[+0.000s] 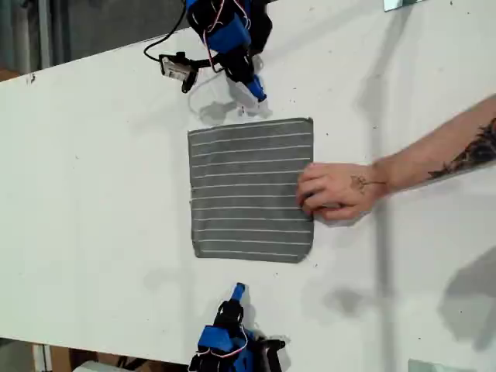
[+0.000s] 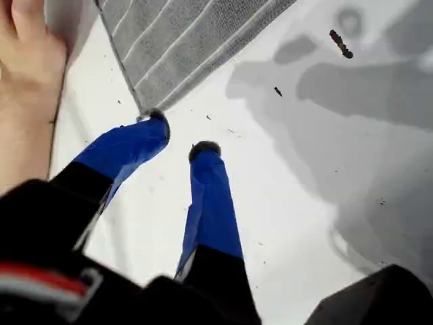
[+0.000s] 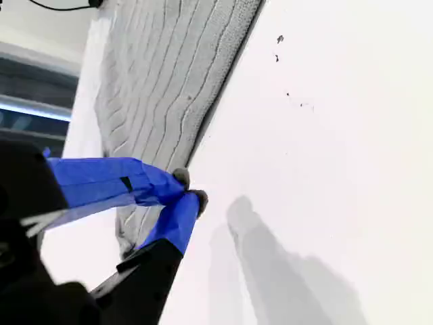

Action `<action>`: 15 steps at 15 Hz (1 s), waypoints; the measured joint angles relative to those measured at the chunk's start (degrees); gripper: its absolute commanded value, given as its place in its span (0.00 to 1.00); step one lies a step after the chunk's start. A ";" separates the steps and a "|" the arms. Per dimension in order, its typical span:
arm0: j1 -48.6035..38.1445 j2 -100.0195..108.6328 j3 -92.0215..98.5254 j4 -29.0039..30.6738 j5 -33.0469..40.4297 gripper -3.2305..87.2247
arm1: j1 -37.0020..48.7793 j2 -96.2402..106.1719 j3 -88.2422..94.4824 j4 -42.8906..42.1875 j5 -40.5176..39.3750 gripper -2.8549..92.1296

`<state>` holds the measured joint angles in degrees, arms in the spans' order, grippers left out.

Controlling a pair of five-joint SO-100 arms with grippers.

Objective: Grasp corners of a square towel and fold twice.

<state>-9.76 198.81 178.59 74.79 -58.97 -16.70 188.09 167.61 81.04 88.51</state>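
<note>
Grey striped towel (image 1: pixel 249 190) flat on white worktop (image 1: pixel 93 194); a person's hand (image 1: pixel 335 190) presses its exterior-view right edge. My first gripper (image 2: pixel 178 135): jaws parted, empty. My second gripper (image 3: pixel 189 187): closed, empty.

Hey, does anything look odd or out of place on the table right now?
Yes: a person's hand rests on the towel, at its edge toward the exterior view's right, inside the arms' workspace. The towel itself lies flat and fairly square, and a few dark specks dot the white table.
</note>
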 measured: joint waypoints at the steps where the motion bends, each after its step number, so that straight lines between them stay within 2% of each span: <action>1: -0.18 0.00 0.00 0.00 0.00 0.04 | 0.09 0.00 0.00 0.00 0.00 0.16; 15: -0.09 0.00 0.00 0.00 0.00 0.04 | 1.93 0.00 0.00 0.00 0.00 0.16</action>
<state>-9.84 198.81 178.59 74.79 -58.97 -14.77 188.09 167.61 81.04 88.51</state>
